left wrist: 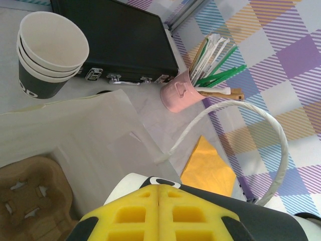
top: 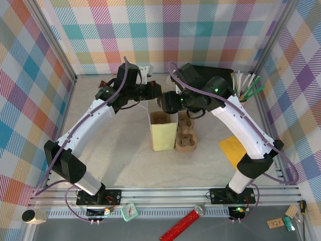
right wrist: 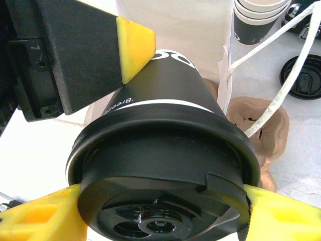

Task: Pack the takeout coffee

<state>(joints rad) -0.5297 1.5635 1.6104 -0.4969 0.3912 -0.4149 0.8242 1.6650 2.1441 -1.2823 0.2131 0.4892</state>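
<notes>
Left arm (top: 85, 128): stretching from lower left of the top view to upper centre, wrist bending in toward frame middle.
Left gripper (left wrist: 158, 196): yellow foam fingers pressing flat together, no gap, sitting at bottom centre of the left wrist view; white paper cord handle (left wrist: 283, 150) arching past its right side, pinch on the cord not clear.
Right arm (top: 241, 125): rising from lower right, folding at upper right, wrist dropping toward centre.
Right gripper (right wrist: 165, 135): yellow pads (right wrist: 134, 45) clamping the takeout coffee cup (right wrist: 165, 150), both hugging the lid rim at the bottom corners.
Cup look: dark paper body with white band and lettering, round black plastic lid snapped on, lying tilted, lid facing the right wrist camera, base pointing up-frame.
Cup place: hanging in the grip at centre frame, base toward the pale yellow paper bag (top: 164, 131); brown moulded pulp cup carrier (top: 185, 138) touching the bag's right side; loose black lid (right wrist: 303, 75) at right edge.
</notes>
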